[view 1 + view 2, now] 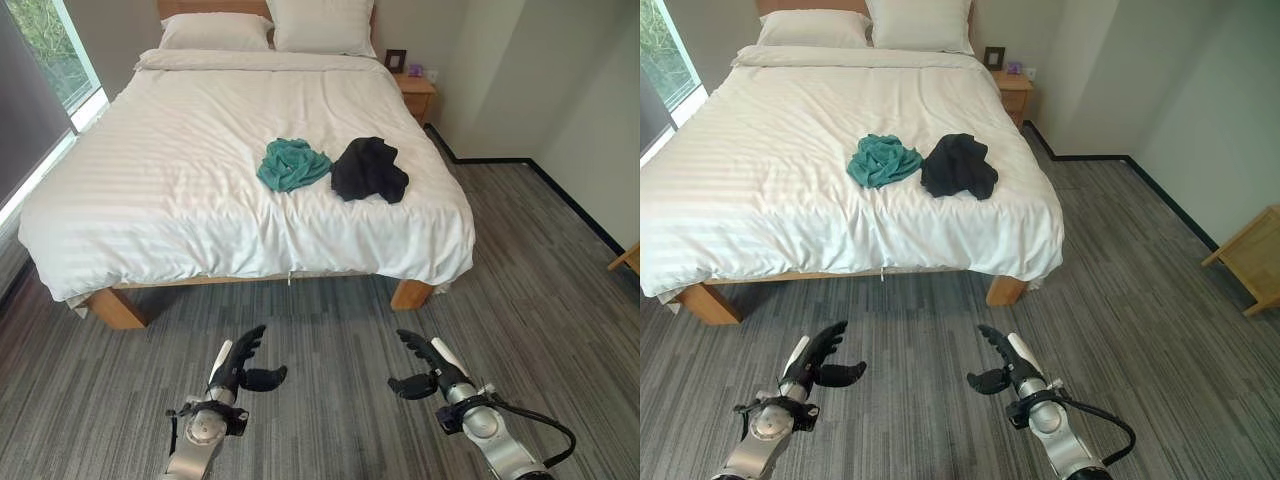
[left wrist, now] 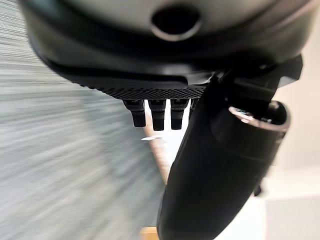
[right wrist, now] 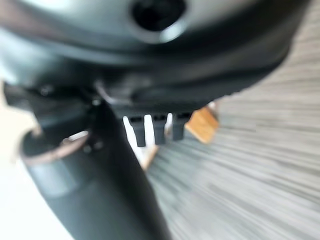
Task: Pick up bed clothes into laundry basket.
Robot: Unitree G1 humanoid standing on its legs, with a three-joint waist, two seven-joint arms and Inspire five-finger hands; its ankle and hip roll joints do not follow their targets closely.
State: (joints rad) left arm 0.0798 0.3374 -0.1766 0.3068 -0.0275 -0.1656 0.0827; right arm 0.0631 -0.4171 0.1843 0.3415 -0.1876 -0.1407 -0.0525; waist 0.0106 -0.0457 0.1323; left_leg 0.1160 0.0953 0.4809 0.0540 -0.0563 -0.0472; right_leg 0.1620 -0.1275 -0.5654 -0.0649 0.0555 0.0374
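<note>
A crumpled teal garment point(image 1: 292, 164) and a crumpled black garment point(image 1: 368, 168) lie side by side, just touching, on the white bed point(image 1: 190, 200) toward its right foot end. My left hand point(image 1: 238, 366) hovers over the carpet in front of the bed, fingers straight and thumb out, holding nothing. My right hand point(image 1: 427, 367) hovers level with it to the right, also open and holding nothing. Both hands are well short of the bed and the clothes. In the wrist views the left hand point(image 2: 215, 170) and right hand point(image 3: 100, 185) show straight fingers.
Two pillows point(image 1: 300, 25) lie at the bed's head. A wooden nightstand point(image 1: 415, 92) stands by the far right corner, with a window point(image 1: 60, 50) on the left wall. A wooden furniture piece point(image 1: 1250, 255) stands at the right wall. Grey carpet point(image 1: 330, 330) lies between me and the bed.
</note>
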